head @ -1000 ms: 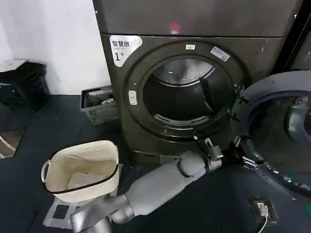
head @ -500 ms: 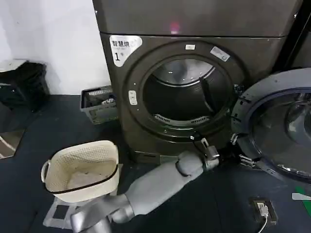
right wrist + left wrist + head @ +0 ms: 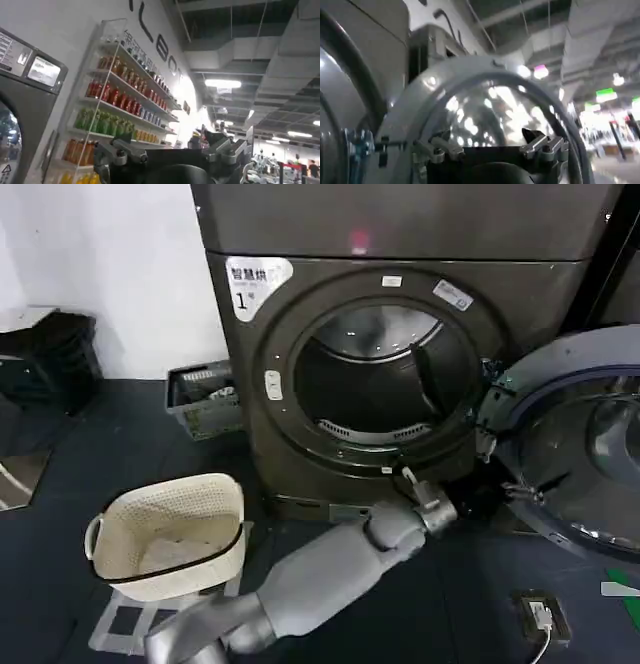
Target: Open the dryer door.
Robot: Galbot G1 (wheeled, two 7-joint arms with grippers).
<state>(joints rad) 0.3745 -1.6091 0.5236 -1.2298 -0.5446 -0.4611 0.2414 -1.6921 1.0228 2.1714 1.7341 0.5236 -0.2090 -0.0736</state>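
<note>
I have the dryer door [image 3: 575, 449] swung wide at three o'clock of the drum, my left hand [image 3: 425, 499] just below the opening, fingers seemingly spread on nothing; pulling back carelessly could clip the door.

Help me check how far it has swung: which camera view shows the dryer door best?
The head view: the dryer door hangs wide open to the robot's right of the drum opening, hinge and rim visible. The left wrist view shows its glass and ring close up, cropped. The right wrist view faces drink shelves.
</note>
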